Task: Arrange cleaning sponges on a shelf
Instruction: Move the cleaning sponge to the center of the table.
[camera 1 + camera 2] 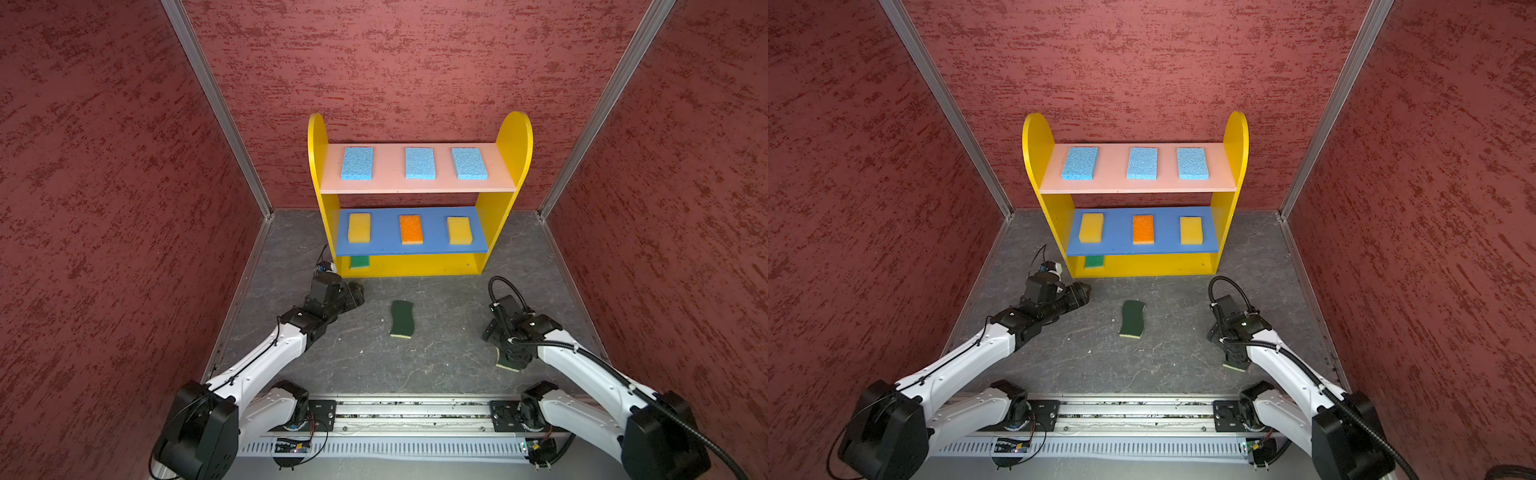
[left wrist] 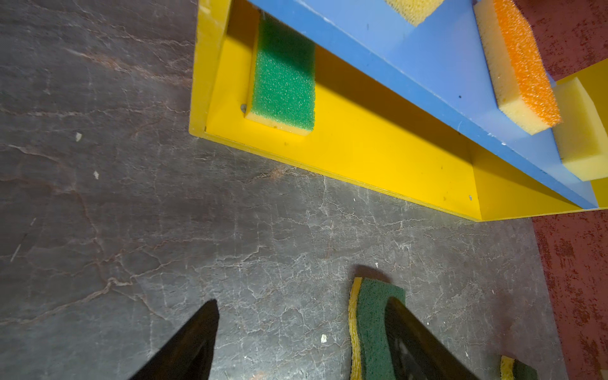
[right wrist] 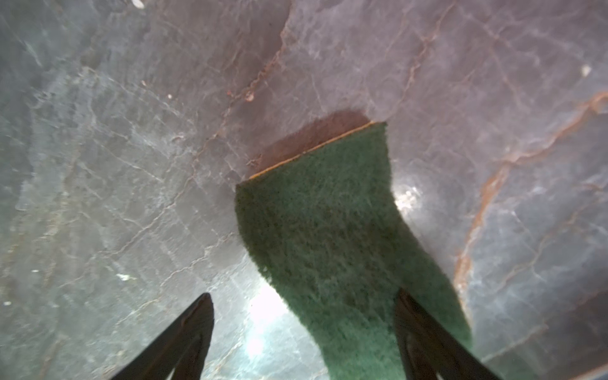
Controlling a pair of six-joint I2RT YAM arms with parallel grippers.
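**Hovering claw, wavy sponge underneath**

Right claw (image 3: pixel 304 296) points down, jaws apart, one of them over a dark green wavy sponge (image 3: pixel 322 230) lying flat on the table (image 1: pixel 436 365), and nothing is clamped. Its arm folds sharply at the wrist.

Left claw (image 2: pixel 302 301), apart and empty, stretches low toward the shelf (image 1: pixel 494 224), near the second dark green sponge (image 1: pixel 402 319). The bright green sponge (image 1: pixel 359 262) sits on the base. Yellow sponges (image 1: pixel 359 227) flank the orange-topped sponge (image 1: pixel 411 229) mid-level, and the light blue sponges (image 1: pixel 420 163) line the top.
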